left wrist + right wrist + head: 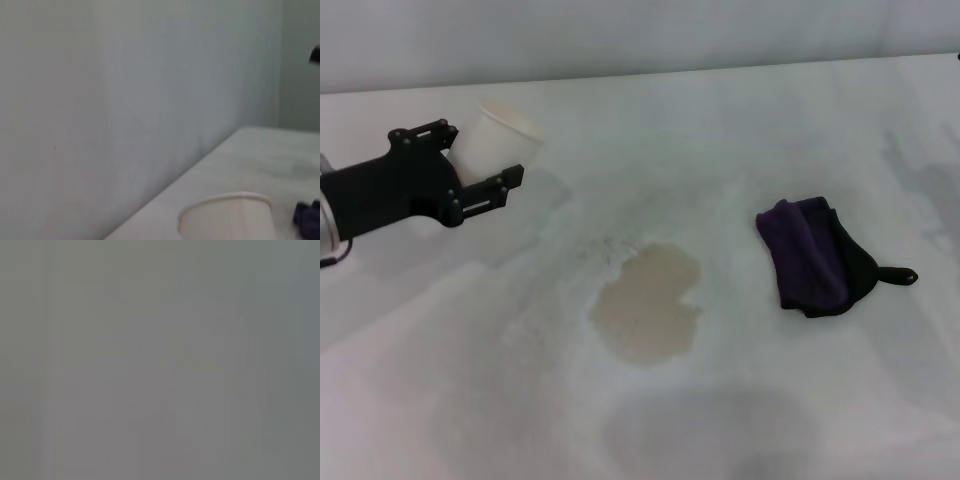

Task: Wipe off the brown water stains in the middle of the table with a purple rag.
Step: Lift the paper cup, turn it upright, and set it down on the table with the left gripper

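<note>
Centrally, the brown water stains (648,310): one pale tan blotchy puddle with a notch in its right edge, lying near the middle of the table (740,140), a wide white surface with faint grey smudges. The purple rag (812,256): dark purple folded cloth with a black part and a small black loop on its right side, lying flat on the table to the right of the puddle, apart from it and untouched by either arm; in the left wrist view only a dark purple corner of it shows (306,216). White paper cup (492,138): tilted, at the far left of the table, well apart from puddle and rag; its rim also shows in the left wrist view (227,216). Left gripper (475,160): black, reaching in from the left edge, its two fingers spread on either side of the cup and closed against its wall. Right gripper: out of the head view; its wrist view shows only flat grey.
</note>
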Tool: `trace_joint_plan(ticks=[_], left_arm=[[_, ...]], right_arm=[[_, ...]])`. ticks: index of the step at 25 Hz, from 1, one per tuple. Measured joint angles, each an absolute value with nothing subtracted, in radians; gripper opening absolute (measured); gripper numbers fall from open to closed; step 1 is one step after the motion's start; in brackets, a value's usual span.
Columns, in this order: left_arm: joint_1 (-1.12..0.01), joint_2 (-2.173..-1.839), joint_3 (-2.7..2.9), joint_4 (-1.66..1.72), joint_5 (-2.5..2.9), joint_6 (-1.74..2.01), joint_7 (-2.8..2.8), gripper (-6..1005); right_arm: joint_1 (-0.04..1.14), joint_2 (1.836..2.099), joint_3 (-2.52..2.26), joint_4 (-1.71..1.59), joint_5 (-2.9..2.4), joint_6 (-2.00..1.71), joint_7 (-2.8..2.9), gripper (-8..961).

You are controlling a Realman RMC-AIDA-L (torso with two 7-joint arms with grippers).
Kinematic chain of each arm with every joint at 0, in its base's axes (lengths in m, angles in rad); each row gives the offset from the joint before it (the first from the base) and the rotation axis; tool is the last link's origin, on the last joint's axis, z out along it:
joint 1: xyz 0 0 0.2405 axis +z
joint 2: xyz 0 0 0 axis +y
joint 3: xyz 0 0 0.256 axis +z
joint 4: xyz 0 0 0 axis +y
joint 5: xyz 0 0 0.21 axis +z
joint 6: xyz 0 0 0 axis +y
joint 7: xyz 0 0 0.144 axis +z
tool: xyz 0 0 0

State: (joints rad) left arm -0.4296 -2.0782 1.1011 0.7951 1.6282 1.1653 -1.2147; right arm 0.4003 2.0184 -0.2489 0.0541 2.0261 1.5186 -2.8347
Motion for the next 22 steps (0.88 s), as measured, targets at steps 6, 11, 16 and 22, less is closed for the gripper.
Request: trace_joint_plan(ticks=[6,11,16,22], left_arm=[[-0.381,-2.077,1.096,0.624,1.401,1.232,-0.999,687],[-0.367,-2.079,1.095,0.454,1.281,1.252,-0.825,687],[-0.366,-2.081,1.099,0.302,1.185,1.264,-0.641,688],[-0.363,-2.085,1.099,0.192,1.123,1.285,-0.472,689]], right_arm=[[0.401,2.019,-0.282,0.038,2.015,1.516,-2.835,868],[0.398,2.019,-0.323,0.017,2.015,1.511,-2.835,868],[0.395,2.018,-0.35,0.009,2.014,1.506,-2.849,868],[0.387,2.016,-0.36,-0.007,2.014,1.504,-2.85,868]])
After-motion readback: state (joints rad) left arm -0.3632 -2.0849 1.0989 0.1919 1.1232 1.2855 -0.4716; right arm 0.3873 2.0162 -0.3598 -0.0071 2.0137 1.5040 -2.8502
